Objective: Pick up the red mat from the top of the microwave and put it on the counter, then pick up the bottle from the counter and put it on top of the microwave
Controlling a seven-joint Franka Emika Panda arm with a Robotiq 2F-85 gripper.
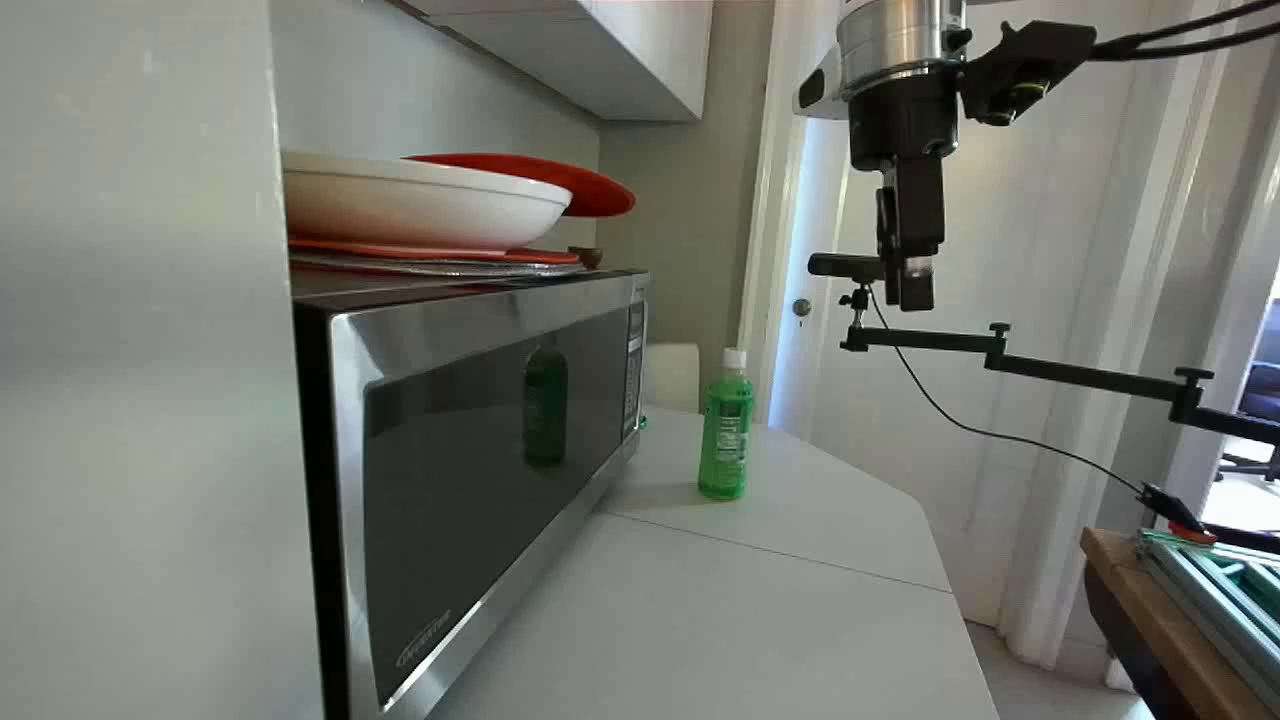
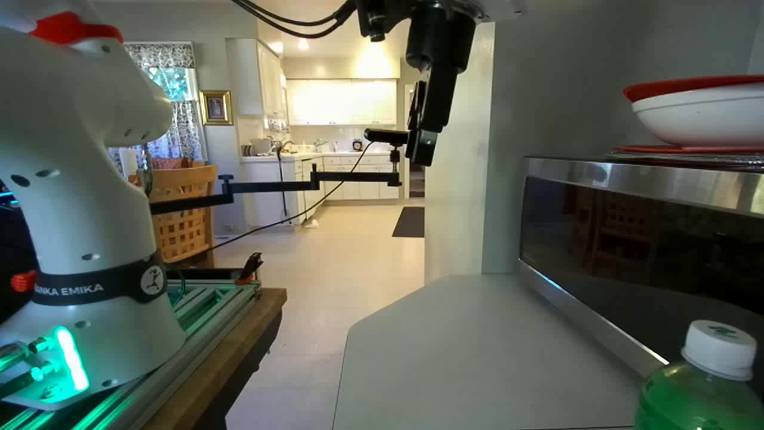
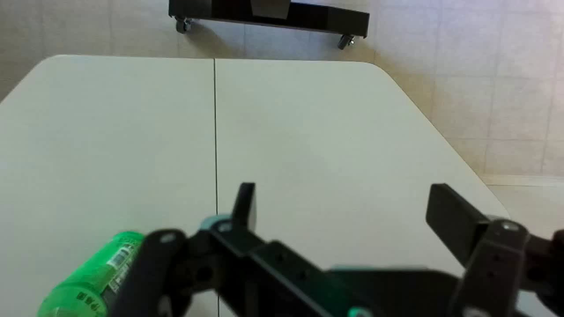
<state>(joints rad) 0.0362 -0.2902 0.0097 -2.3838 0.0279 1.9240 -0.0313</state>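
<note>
A green bottle (image 1: 725,445) with a white cap stands upright on the white counter (image 1: 770,640) beside the microwave (image 1: 490,420). It also shows in an exterior view (image 2: 695,397) and at the lower left of the wrist view (image 3: 99,277), partly behind a finger. A thin flat red mat (image 1: 545,257) shows on top of the microwave under a white bowl (image 1: 420,205). A red round piece (image 1: 600,190) rests on or in the bowl; how it sits is hidden. My gripper (image 3: 341,207) is open and empty, pointing down, high above the counter (image 3: 308,132) and apart from the bottle.
A white upper cabinet (image 1: 640,60) hangs above the microwave. A camera on a black jointed arm (image 1: 930,340) stands behind the gripper. The robot base sits on a wooden table (image 2: 203,358), with a floor gap before the counter. A wall (image 2: 456,179) borders the counter.
</note>
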